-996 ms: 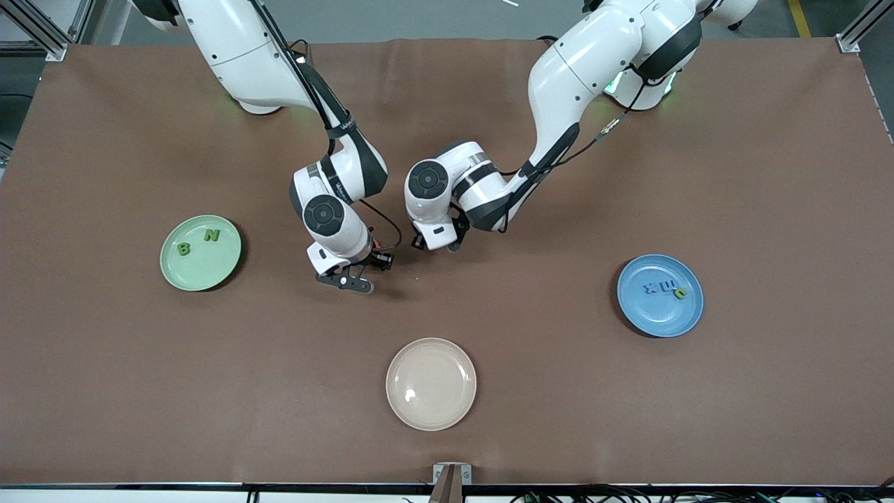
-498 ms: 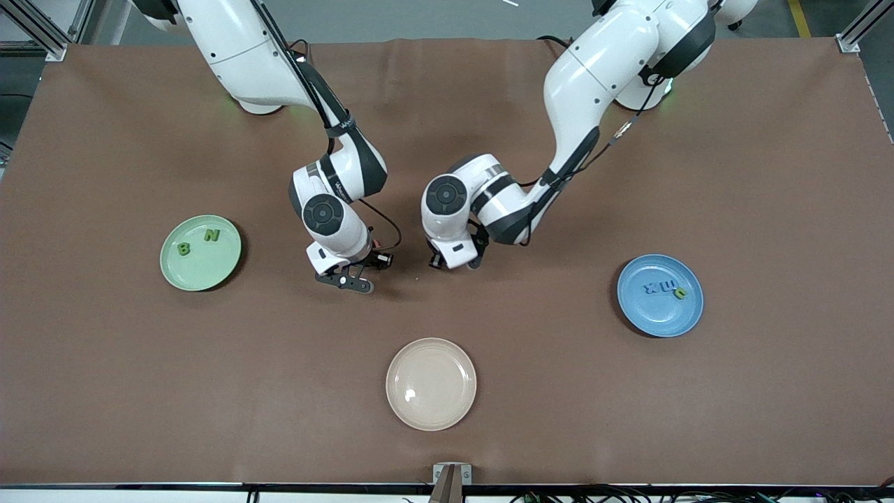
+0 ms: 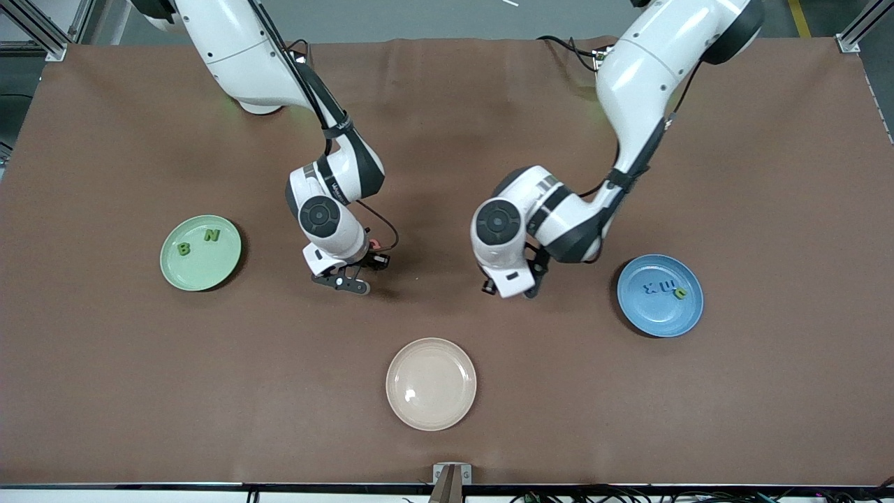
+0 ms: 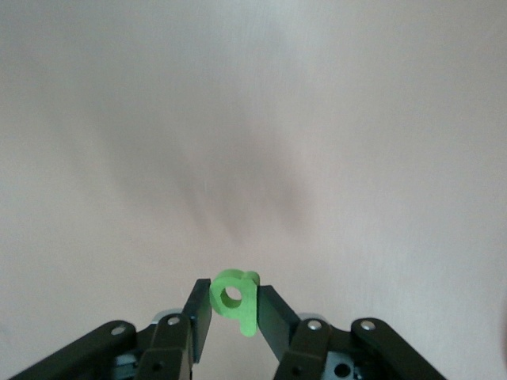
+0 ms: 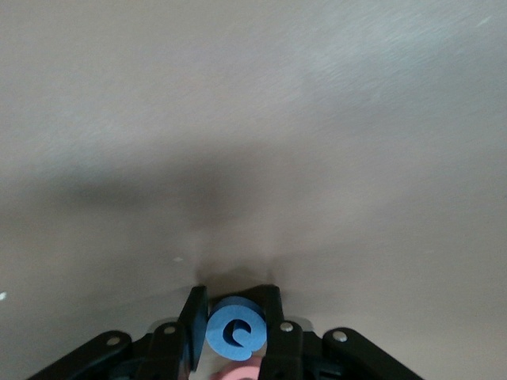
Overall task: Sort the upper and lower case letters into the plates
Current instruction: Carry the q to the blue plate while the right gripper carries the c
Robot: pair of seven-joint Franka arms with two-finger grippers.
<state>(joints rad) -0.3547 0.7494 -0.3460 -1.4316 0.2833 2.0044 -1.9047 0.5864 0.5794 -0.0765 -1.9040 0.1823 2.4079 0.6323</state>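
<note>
**A:** Two letters are gripped now — what has just changed?

**B:** The left gripper (image 4: pixel 234 294) has swung away from the table's centre toward three o'clock. It now hangs over bare mat, short of the blue plate (image 3: pixel 656 318). Its fingers are pinched nearly shut on a green letter (image 4: pixel 238 313) with a round hole. The right gripper (image 5: pixel 235 297), just off centre toward nine o'clock, has closed its fingers on a blue letter (image 5: pixel 234 332), low over the mat. A red letter (image 5: pixel 242 370) lies just beside it.

**A:** What does that mean for the sorting?

**B:** I judge one delivery is under way and another pickup has just been made. The green plate (image 3: pixel 209 272) at nine o'clock holds a B (image 3: pixel 184 248) and an N (image 3: pixel 211 235). The blue plate holds an x (image 3: pixel 651 287), an m (image 3: pixel 666 286) and a small green piece (image 3: pixel 679 293). That leaves the two carried letters, and the red one not yet picked up.

**A:** And the surface and the room?

**B:** A brown mat (image 3: pixel 140 384) covers the whole table, creased along the twelve o'clock edge. A cream plate (image 3: pixel 447 398) sits at six o'clock with nothing on it. Around the table are grey floor, metal frame posts at the twelve o'clock corners and cables at the six o'clock edge.
</note>
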